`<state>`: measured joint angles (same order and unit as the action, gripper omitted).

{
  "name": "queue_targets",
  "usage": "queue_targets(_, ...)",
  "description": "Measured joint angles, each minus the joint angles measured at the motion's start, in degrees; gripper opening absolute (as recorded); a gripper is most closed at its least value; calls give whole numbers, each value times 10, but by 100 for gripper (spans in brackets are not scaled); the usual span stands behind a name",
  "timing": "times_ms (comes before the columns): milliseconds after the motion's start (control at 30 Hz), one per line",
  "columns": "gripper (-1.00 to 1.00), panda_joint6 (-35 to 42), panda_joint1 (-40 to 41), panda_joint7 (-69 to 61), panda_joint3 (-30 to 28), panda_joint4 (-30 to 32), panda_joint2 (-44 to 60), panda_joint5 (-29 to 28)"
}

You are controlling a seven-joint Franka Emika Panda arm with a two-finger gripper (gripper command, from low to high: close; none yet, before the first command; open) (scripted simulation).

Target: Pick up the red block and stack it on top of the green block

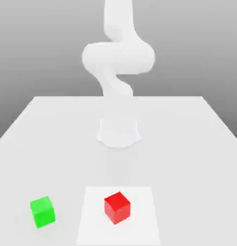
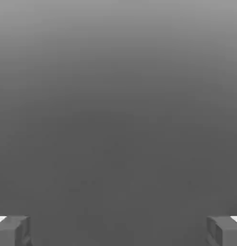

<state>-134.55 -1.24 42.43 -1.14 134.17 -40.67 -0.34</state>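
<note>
The red block [image 1: 117,207] sits on a paler square patch [image 1: 139,226] near the front of the white table, resting flat. The green block [image 1: 42,211] lies on the table to the exterior view's left of it, about a block and a half away and not touching it. In the hand view my gripper [image 2: 118,231] is open: its grey fingertips [image 2: 13,230] stand far apart with nothing between them, against plain grey background. No block appears in the hand view.
The arm's white base [image 1: 118,132] stands mid-table behind the blocks, and the arm [image 1: 118,55] rises from it and leaves the top of the exterior view. The table [image 1: 197,144] widens toward the front, with its far edge behind the base.
</note>
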Motion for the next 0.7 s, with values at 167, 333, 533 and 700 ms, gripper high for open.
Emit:
queue_targets(167, 0, -58, -23, -74, -24, 50, 108, -3)
queue_targets(333, 0, -113, -42, -149, -44, 97, 212, -1)
queue_targets(533, 0, -180, -55, -245, -58, 155, 336, 9)
queue_targets(700, 0, -238, -56, -318, -58, 197, 440, 18)
